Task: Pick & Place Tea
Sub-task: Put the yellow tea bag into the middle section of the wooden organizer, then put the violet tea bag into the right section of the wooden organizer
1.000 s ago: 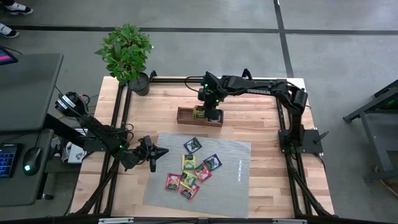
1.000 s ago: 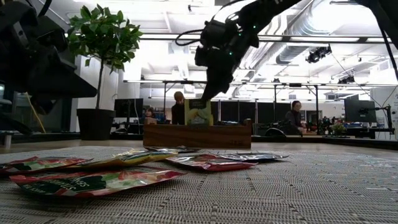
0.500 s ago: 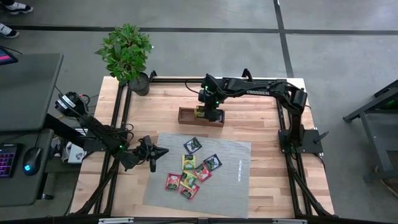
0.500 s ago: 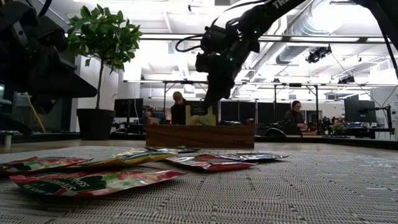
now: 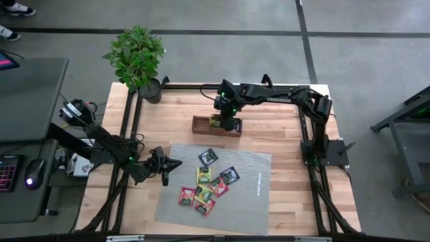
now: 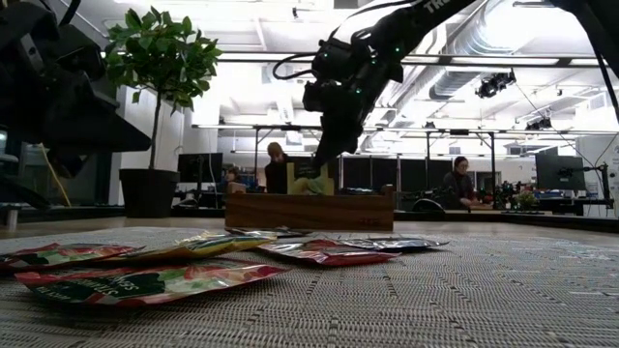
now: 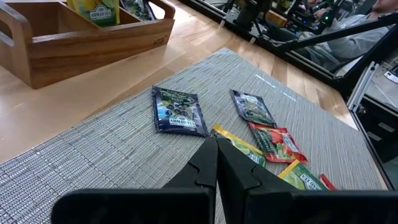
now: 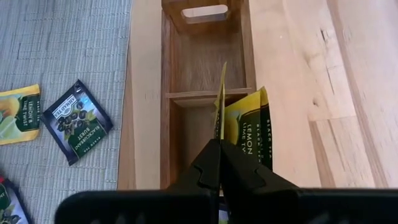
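1. Wooden surface [image 5: 282, 114] carries the grey mat [image 5: 252, 181]; loose tea sachets [image 5: 205, 185] lie there awaiting pickup.
2. Wooden tray [image 5: 201, 126], beyond the mat, receives them.
3. Right gripper [image 8: 219, 163] pinches a yellow sachet [image 8: 222, 115] edge-on over the tray's middle compartment, apparently to slot it beside those already filed.
4. Left gripper [image 7: 217, 163], closed and empty, waits at the mat's edge.

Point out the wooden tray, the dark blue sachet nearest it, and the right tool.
Wooden tray [image 8: 146, 124], right wrist view, side wall.
Dark blue sachet [image 8: 76, 120], right wrist view, wrapper middle.
Right tool [image 8: 219, 146], right wrist view, fingertips, gripping a yellow sachet.

Tray [image 5: 201, 126] end compartment: open from above.
Middle compartment: upright yellow sachets [image 8: 249, 127] and right gripper [image 5: 228, 124] block entry.
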Robot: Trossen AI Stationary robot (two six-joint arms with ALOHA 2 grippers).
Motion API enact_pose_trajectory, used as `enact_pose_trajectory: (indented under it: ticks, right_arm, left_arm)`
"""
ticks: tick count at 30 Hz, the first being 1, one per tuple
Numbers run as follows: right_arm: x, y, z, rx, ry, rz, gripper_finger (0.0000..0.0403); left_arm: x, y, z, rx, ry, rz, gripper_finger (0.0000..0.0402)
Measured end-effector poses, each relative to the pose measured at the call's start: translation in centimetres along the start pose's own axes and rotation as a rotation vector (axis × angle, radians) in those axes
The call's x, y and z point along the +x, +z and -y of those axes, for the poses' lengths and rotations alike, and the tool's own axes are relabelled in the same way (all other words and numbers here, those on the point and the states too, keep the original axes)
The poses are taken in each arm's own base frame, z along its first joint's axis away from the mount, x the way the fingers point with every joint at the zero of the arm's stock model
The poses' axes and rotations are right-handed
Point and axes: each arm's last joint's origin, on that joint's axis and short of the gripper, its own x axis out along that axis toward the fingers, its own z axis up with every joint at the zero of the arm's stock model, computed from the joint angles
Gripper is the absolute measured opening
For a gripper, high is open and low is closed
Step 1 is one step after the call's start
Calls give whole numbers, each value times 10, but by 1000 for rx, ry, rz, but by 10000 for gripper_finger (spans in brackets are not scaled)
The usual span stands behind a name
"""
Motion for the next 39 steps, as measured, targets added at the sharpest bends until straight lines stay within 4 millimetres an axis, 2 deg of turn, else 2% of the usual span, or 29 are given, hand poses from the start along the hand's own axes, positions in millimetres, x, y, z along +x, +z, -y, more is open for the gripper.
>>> enact_pose_trajectory:
  ticks: [5,14,19,24,29,34,39]
  right_arm:
    - [0,-1,0,3,-3,-6,17]
    - [0,-1,0,20,-4,-6,121]
    - [-15,4,-4,14,-12,29,156]
    - [-41,7,-13,21,-11,57,162]
    - [-58,6,-33,5,12,33,159]
    - [-53,1,-54,-12,49,-40,160]
    - [-33,-9,-71,-32,77,-41,160]
  left_arm:
    - [0,0,0,0,0,0,1]
    - [0,0,1,-1,-1,0,1]
    - [10,9,6,14,-21,-17,1]
    - [32,28,9,99,-61,-90,1]
    - [49,42,3,163,-11,-164,1]
    - [59,51,-6,181,21,-193,1]
    - [67,55,-13,188,-14,-242,1]
